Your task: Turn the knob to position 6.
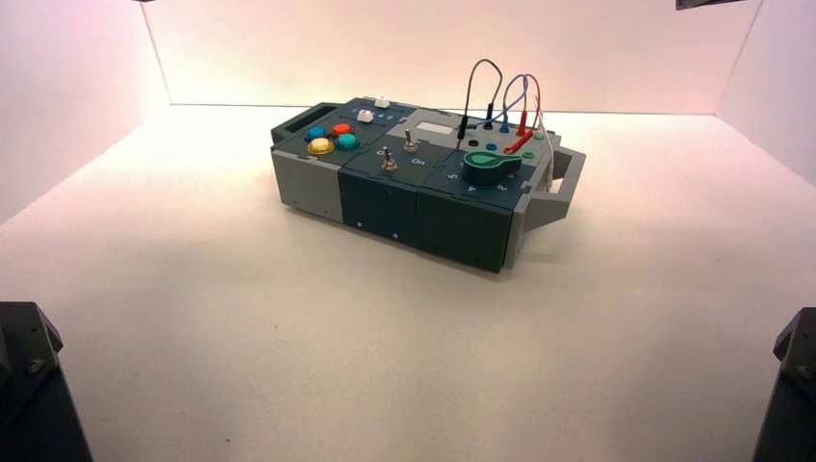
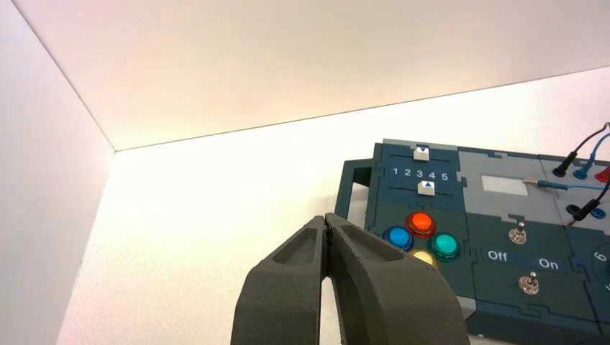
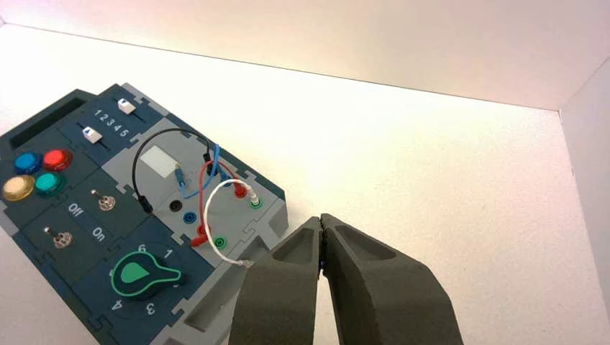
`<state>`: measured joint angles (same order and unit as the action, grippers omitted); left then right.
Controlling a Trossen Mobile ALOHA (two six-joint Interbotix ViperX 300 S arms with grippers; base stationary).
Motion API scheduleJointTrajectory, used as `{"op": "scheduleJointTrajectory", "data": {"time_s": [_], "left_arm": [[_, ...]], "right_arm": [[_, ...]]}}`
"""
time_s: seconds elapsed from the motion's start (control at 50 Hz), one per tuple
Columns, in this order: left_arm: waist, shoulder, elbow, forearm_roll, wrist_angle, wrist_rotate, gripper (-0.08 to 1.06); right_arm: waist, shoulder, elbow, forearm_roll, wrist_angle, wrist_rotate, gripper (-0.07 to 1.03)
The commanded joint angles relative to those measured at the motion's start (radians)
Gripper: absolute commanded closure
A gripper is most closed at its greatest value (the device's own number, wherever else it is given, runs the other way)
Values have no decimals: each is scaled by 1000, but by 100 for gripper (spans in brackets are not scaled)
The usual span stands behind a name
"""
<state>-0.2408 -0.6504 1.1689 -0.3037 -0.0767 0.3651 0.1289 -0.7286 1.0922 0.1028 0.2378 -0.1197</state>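
Your L gripper (image 2: 327, 217) & R gripper (image 3: 322, 217) both well apart from box (image 1: 423, 178), fingers together, nothing held; green knob (image 3: 140, 274) on box's near R part, tab btwn 1 & 3

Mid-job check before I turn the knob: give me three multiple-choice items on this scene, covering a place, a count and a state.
1. From above, where on the box is the knob?
A) far left corner
B) dead centre
C) right part, by the near edge

2. How many round push buttons are there?
A) four
B) two
C) six

3. With the left pincer and right pincer both shut and off the box, where does the knob's tab point?
A) at 6
B) between 1 and 3
C) at 4

1 C: the high view shows it there.
2 A: yellow, blue, red and teal show.
3 B: the right wrist view shows the tab between those numbers.
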Motion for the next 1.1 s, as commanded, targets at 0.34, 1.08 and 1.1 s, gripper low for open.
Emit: {"op": "scheduleJointTrajectory", "data": {"time_s": [0.34, 1.08, 1.1], "left_arm": [[2, 3, -20, 12, -8, 11, 101], [-121, 86, -222, 38, 538, 179, 101], [-126, 87, -222, 40, 548, 184, 101]], "right_arm": [[-3, 3, -14, 0, -2, 0, 99], [107, 112, -199, 38, 583, -87, 99], [115, 121, -202, 40, 597, -92, 99]]}}
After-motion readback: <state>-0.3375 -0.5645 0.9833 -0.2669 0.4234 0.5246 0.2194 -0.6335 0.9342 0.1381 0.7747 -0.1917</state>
